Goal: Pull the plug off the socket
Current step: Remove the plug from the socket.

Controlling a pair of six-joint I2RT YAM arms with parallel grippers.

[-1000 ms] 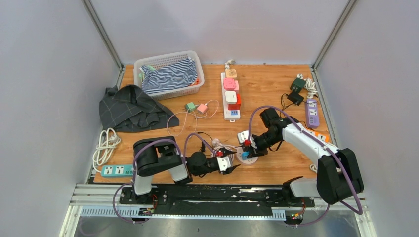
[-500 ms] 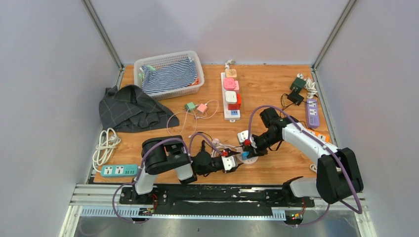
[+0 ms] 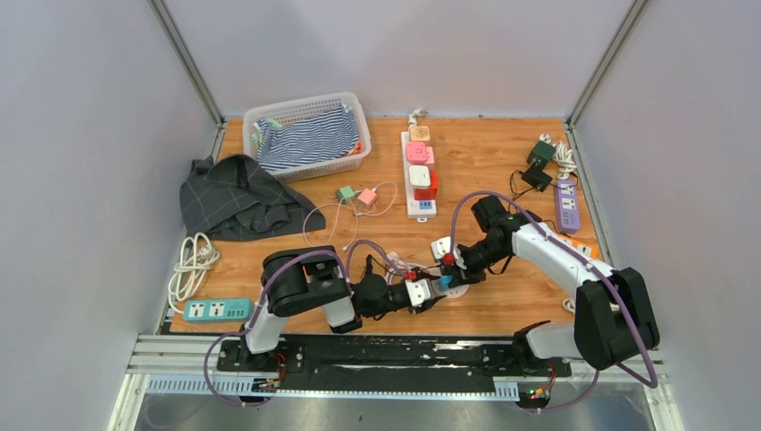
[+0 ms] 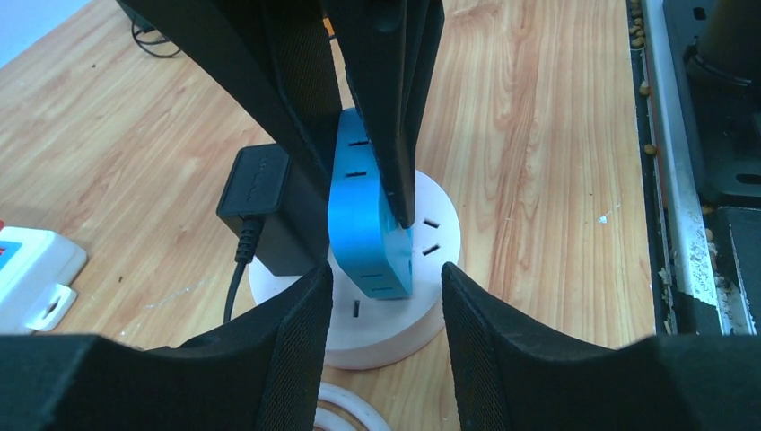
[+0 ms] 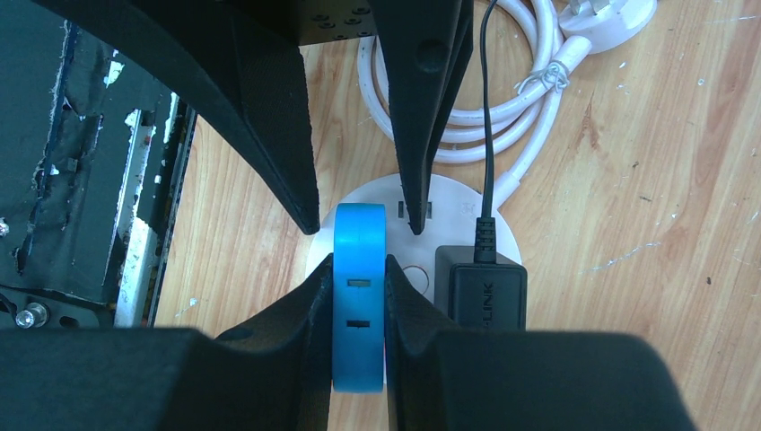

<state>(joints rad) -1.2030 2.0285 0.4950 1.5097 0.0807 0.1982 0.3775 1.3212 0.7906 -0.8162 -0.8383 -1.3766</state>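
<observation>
Right hand [image 5: 359, 287] pinching the blue plug [image 5: 359, 235], plug held above the round white socket [image 5: 408, 193] beneath that hand, black adapter [image 5: 480, 287] just beside its fingers, left hand [image 4: 384, 287] spread, close against the socket on the tabletop [image 4: 556, 135]

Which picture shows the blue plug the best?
The left wrist view. There the blue plug shows mostly its narrow edge with slots, held above the round white socket. The right wrist view shows only its thin top edge, pinched by the right gripper. In the top view it is just a tiny blue speck.
</observation>
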